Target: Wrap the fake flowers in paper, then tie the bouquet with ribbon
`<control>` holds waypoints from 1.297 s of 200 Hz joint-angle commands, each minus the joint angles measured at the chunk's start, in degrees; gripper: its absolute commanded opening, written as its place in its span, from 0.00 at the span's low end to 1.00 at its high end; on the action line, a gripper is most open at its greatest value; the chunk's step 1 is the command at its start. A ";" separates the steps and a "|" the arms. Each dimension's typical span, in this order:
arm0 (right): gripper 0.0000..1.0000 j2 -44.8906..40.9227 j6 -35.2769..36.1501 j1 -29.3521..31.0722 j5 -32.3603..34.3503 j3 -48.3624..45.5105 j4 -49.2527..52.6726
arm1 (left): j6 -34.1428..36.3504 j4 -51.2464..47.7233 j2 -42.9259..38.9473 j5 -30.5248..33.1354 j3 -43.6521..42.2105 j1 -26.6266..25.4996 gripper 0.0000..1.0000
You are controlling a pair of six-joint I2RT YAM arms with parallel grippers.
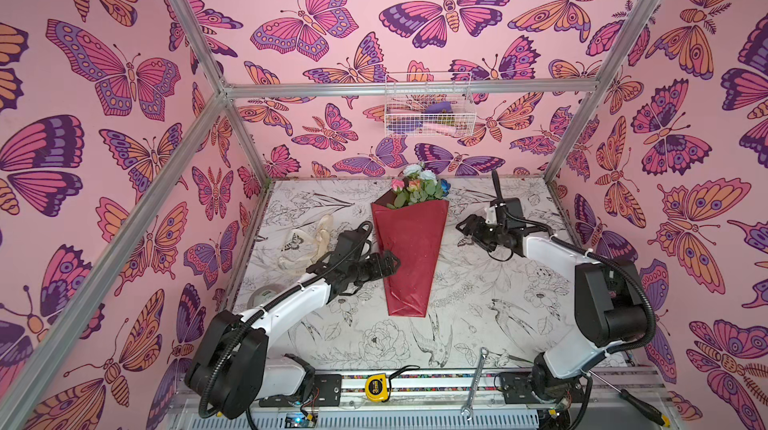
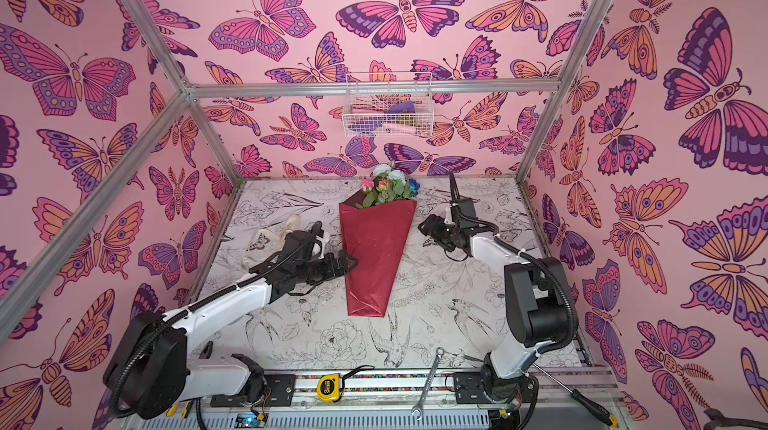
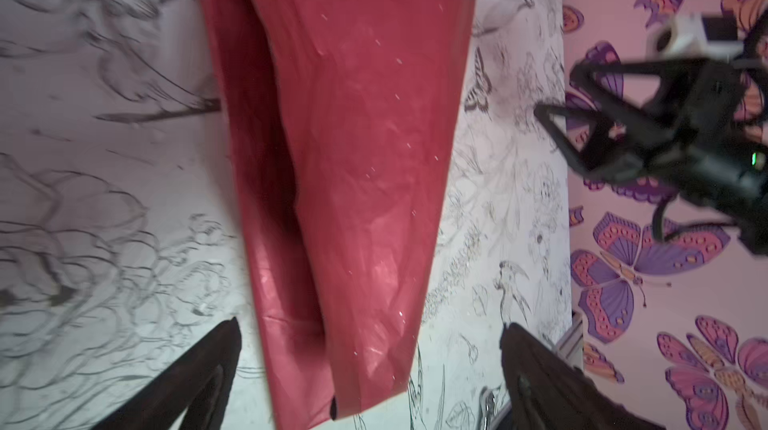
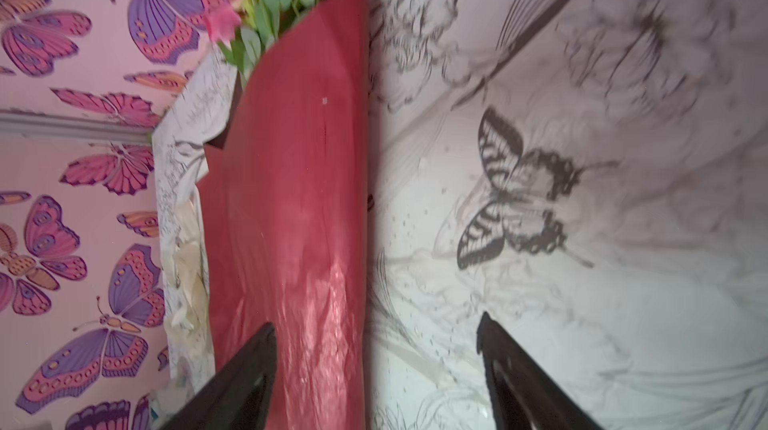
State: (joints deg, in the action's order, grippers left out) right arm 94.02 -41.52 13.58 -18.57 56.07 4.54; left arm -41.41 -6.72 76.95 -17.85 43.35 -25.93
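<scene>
With left gripper [image 1: 392, 263] and right gripper [image 1: 462, 229] spread and empty, the light, slippery bouquet [image 1: 409, 249] is judged best pinched at its narrow stem end.

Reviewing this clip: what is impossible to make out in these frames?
- Stems of the bouquet: hidden inside the red wrapping paper in every view.
- Cream ribbon: partly covered by the left arm in both top views.
- Grey roll: mostly behind the same arm.
- Wire basket: contents too small to identify in both top views.
- Flower heads: blurred and cut off by the right wrist view's edge.
</scene>
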 commanded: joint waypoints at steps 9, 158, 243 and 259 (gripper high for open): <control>0.80 -1.46 0.12 5.03 5.79 -1.70 1.28 | 5.72 -3.27 5.40 2.20 4.84 3.36 0.99; 0.69 23.50 -3.07 12.08 4.42 15.23 -3.75 | 7.28 2.66 36.86 -5.45 25.50 9.06 0.64; 0.09 30.74 0.75 10.40 5.10 26.70 4.32 | 4.69 5.45 42.04 -9.79 27.89 8.64 0.00; 0.00 29.04 1.86 9.10 6.09 25.97 6.13 | 3.36 7.01 42.34 -10.54 27.32 7.90 0.00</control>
State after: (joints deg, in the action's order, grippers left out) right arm 123.74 -42.02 24.32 -14.74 81.71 4.69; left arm -36.36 -1.93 117.51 -25.54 70.63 -17.19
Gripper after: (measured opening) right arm 0.053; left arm 0.050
